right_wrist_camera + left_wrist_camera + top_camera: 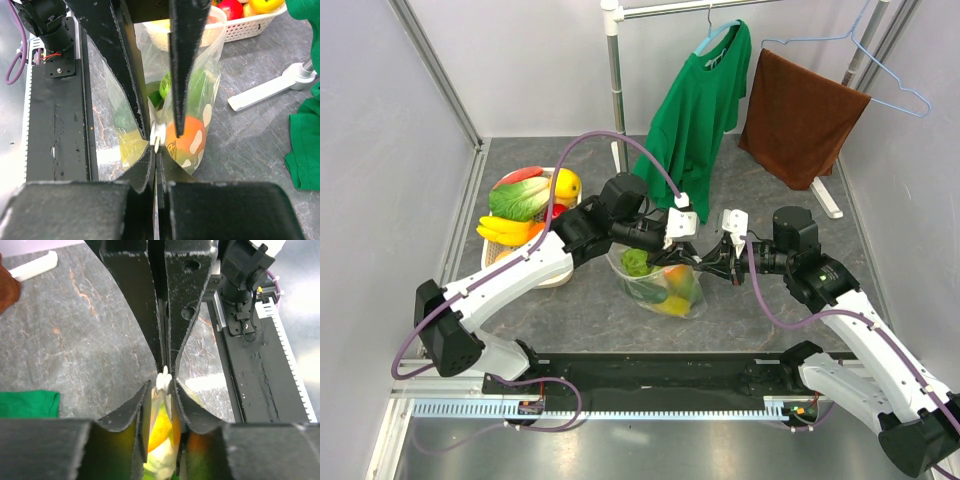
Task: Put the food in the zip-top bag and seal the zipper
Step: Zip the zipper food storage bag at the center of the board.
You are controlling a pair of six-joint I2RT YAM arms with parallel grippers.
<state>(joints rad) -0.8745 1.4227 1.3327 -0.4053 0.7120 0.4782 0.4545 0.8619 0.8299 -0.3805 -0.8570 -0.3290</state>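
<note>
The left arm [515, 272] and right arm [868, 338] wear glossy white shells between round black joints; a purple cable [588, 141] runs along each, and the matte black fingers [132, 285] show white-speckled edges and a round hole

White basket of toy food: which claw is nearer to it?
Left. The left claw is closing around the zip end of the zip-top bag at the corner away from the white basket; the right claw pinches it from the far side.
</note>
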